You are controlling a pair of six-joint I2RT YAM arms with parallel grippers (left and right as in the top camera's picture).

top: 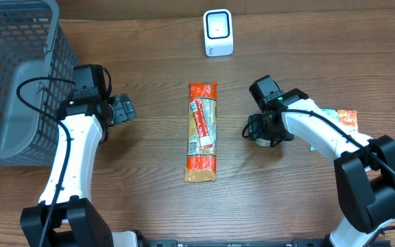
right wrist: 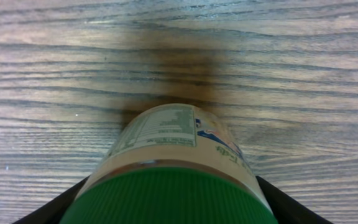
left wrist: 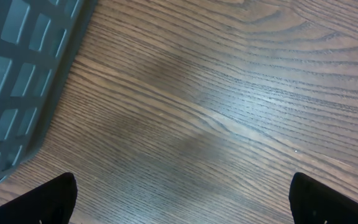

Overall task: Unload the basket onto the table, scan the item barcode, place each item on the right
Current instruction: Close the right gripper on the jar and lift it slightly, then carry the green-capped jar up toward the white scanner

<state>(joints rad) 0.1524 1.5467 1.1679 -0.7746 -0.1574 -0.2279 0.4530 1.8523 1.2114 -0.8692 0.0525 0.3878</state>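
The right gripper (top: 260, 132) is found low over the table (top: 149, 199), right of centre, set around a jar (right wrist: 173, 162) with a green ribbed lid and a pale label. In the right wrist view the lid is turned towards the camera, a printed nutrition panel is seen on the side of the jar facing away, and the two dark fingers (right wrist: 61, 208) are seen on either side of the jar, close against its outline. Whether they actually press on it cannot be told, as the lid hides the points of contact. The left gripper (top: 125, 108) is held wide open and empty above bare wood, just beside the grey mesh basket (top: 5, 41) at the left edge. A white scanner (top: 218, 33) stands at the far edge of the table, well apart from the jar. A long packet of pasta (top: 201, 132) lies flat at the centre, between the two arms – touched by neither. An orange packet (top: 347, 116) is partly covered by the right arm at the right edge.
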